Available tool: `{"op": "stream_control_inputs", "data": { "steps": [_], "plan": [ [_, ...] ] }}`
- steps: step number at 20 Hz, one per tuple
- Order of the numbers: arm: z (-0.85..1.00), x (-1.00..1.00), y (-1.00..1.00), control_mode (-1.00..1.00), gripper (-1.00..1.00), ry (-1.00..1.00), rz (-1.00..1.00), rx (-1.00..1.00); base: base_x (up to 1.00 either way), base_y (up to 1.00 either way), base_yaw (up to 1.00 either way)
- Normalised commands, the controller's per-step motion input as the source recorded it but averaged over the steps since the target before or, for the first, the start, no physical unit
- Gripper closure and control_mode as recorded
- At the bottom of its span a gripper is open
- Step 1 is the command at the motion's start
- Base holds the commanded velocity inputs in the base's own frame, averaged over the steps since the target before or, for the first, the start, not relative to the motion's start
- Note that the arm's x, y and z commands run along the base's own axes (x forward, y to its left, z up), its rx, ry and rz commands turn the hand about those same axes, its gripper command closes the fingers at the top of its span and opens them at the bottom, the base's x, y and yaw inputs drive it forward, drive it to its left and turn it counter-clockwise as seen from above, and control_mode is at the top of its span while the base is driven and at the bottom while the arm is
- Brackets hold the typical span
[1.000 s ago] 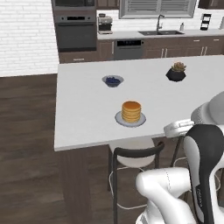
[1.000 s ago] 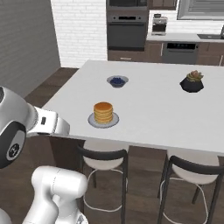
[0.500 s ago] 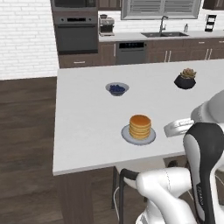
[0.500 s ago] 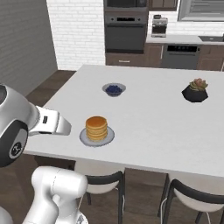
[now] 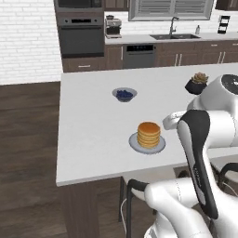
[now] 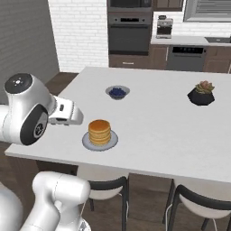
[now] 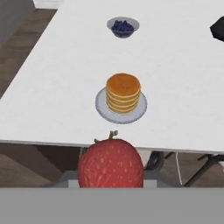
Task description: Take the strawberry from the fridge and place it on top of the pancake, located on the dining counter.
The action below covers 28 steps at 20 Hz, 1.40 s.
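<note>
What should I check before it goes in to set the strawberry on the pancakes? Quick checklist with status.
1. Strawberry in the claw: ok, it sits at the bottom of the hand view, right at the claw.
2. Claw's fingertips visible around the fruit: cannot tell, the strawberry hides them.
3. Pancakes on their plate, top bare: ok.
4. Aim: ok, the stack lies ahead of the strawberry in the hand view.
5. Path over the counter to the stack: ok, the berry bowl and potted plant stand well beyond it.
6. Strawberry over the stack: not ok, it is short of the counter edge.
</note>
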Motion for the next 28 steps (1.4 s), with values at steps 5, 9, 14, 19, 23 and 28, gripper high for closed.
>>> {"op": "stream_control_inputs", "data": {
  "steps": [5,9,14,19,23,28],
  "plan": [
    [-0.28,0.55,0.0,-1.0,1.0,0.03,0.0,-0.01,0.0,0.0,0.0],
    [-0.43,0.43,0.0,-1.0,1.0,0.07,0.0,-0.03,0.0,0.0,0.0],
    [-0.33,0.4,-0.1,-1.0,1.0,0.01,0.0,-0.01,0.0,0.0,0.0],
    [-0.21,0.38,-0.11,-1.0,1.0,0.0,0.0,0.0,0.0,0.0,0.0],
    [-0.22,0.49,0.0,-1.0,1.0,0.0,0.0,0.0,0.0,0.0,0.0],
    [-0.22,0.33,0.0,-1.0,1.0,0.0,0.0,0.0,0.0,0.0,0.0]
  ]
}}
